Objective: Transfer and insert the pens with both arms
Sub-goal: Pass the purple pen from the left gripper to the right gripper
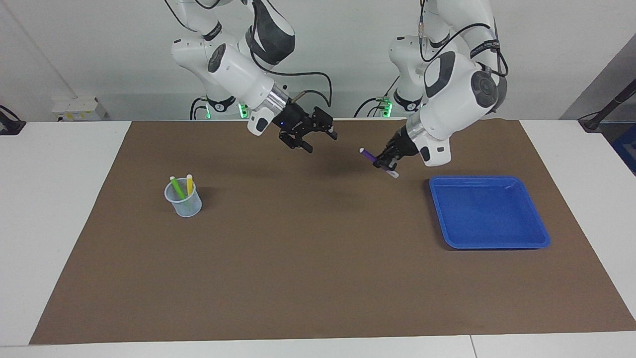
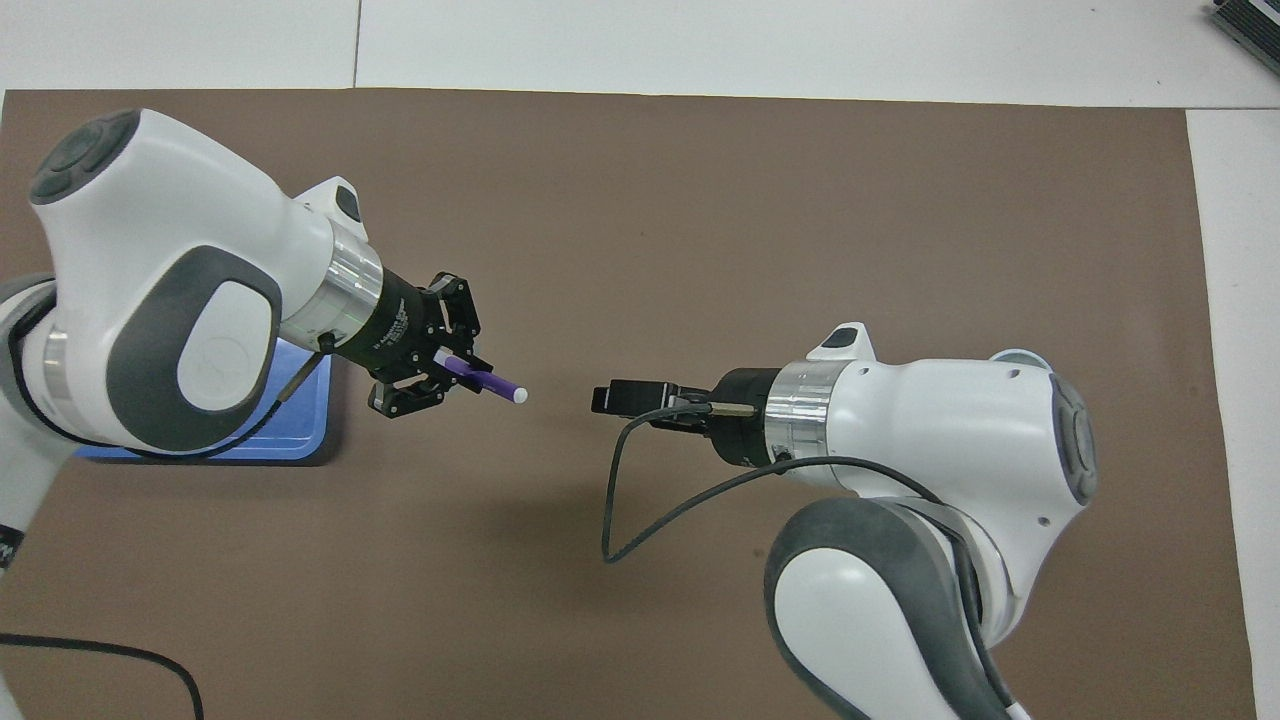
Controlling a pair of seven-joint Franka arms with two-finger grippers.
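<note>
Up in the air over the mat (image 1: 318,278), close to the robots: left gripper (image 1: 386,160) clamped on the purple pen (image 1: 368,154), capped tip aimed at the right gripper (image 1: 318,139). R gripper hangs over mid-mat w/ fingers spread, a gap apart from the pen tip. Looks like the handover step; next, R needs to line up w/ the free end and close before L lets go. Farther out: cup (image 1: 184,202) toward the right arm's end, green pen (image 1: 177,189) and yellow pen (image 1: 189,184) already in it. Blue tray (image 1: 541,233) toward L's end. Overhead, the L arm covers most of the tray; cup isn't seen there.
</note>
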